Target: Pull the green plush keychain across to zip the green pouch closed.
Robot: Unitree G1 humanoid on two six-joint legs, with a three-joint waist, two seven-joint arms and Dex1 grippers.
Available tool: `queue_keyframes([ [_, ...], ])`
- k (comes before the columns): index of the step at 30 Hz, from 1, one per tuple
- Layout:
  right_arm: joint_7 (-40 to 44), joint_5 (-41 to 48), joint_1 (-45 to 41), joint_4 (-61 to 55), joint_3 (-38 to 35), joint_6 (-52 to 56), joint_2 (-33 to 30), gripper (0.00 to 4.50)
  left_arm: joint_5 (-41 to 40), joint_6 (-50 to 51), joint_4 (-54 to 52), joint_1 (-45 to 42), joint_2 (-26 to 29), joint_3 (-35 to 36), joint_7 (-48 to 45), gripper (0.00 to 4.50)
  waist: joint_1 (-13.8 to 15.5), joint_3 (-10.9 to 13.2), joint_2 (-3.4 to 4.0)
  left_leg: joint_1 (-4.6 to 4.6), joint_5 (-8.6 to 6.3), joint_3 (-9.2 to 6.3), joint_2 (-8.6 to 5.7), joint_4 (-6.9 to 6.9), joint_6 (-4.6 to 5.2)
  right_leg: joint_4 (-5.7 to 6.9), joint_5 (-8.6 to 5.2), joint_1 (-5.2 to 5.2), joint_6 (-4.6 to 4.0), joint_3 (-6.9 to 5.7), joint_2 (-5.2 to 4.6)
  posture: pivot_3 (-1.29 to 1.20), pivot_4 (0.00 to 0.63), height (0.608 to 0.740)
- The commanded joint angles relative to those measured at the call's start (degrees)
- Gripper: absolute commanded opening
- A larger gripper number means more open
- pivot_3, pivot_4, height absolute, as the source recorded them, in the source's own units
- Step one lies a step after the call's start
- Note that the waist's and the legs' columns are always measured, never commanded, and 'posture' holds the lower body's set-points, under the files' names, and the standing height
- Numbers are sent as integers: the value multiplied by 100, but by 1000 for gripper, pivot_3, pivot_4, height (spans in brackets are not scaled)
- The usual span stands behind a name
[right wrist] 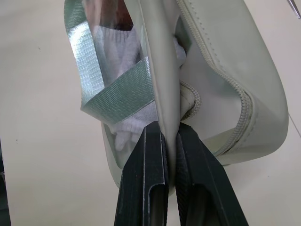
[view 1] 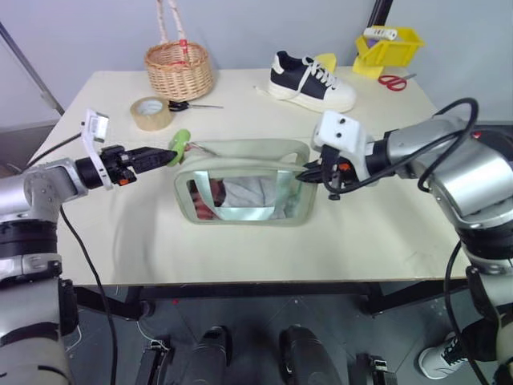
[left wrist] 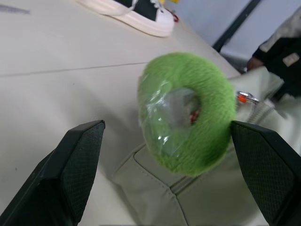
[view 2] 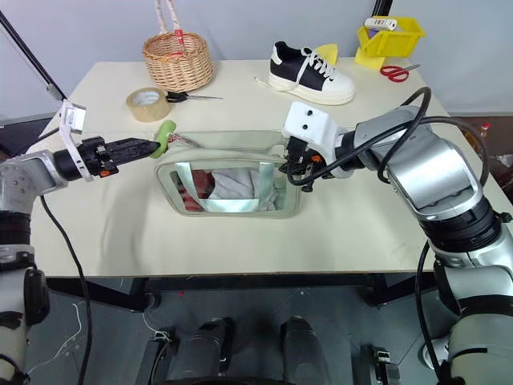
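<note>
Fuzzy lime-green plush keychain (left wrist: 188,113) sits mid-frame between my left gripper's (view 1: 171,154) wide-open fingers, ready for pulling. At centre-right, my right gripper (view 1: 309,176) pinches the pale sage-green window pouch's (view 1: 244,192) end, anchoring it.

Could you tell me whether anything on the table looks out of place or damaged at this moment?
Nothing stands out. The green pouch lies flat and intact, its top unzipped as expected, pinched at one end by the right gripper. The green plush keychain sits between the open left gripper's fingers. Nothing spilled.
</note>
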Motion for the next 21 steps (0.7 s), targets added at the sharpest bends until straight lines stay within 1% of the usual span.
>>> queue_keyframes([
  [1,-17,95,-19,-218,-178,35,-78,0,-89,142,-88,-149,-12,105,-26,3653,-5,0,0,0,0,1,0,-1,0,0,0,0,0,1,0,0,150,695],
  [4,-37,129,-7,-246,-186,58,-93,0,-172,277,-227,-150,-143,123,5,2066,2,0,0,0,0,0,1,-1,0,0,0,0,0,1,-1,0,150,695],
  [6,-57,142,6,-258,-188,61,-94,0,-206,323,-335,-148,-201,162,46,1089,4,0,0,0,0,0,1,0,0,0,0,0,0,1,-3,0,150,695],
  [7,-66,149,11,-266,-191,67,-94,0,-252,368,-383,-153,-215,205,62,501,5,0,0,0,0,0,1,1,0,0,0,1,0,1,-3,0,150,695],
  [8,-74,157,18,-278,-197,72,-96,0,-290,400,-422,-156,-225,249,98,58,6,0,0,0,0,0,1,0,0,0,0,1,0,1,-3,0,150,695],
  [11,-94,181,47,-312,-212,88,-108,0,-351,470,-656,-114,-193,308,164,58,7,0,0,0,0,-1,1,1,0,0,0,1,0,1,-6,0,150,695],
  [15,-133,245,124,-410,-244,143,-153,0,-410,515,-1097,-133,15,465,221,58,5,0,0,0,0,-1,4,1,0,0,0,1,0,1,-6,0,150,695],
  [18,-162,307,163,-459,-258,189,-169,0,-714,837,-1155,-653,26,747,467,58,8,0,-1,-1,0,-3,3,1,-1,0,0,1,0,1,-4,0,150,695],
  [21,-191,322,179,-475,-239,193,-171,0,-1223,1467,-1667,-843,-40,684,354,58,5,0,-1,-3,0,-2,2,5,0,0,0,2,1,0,-8,0,150,695],
])
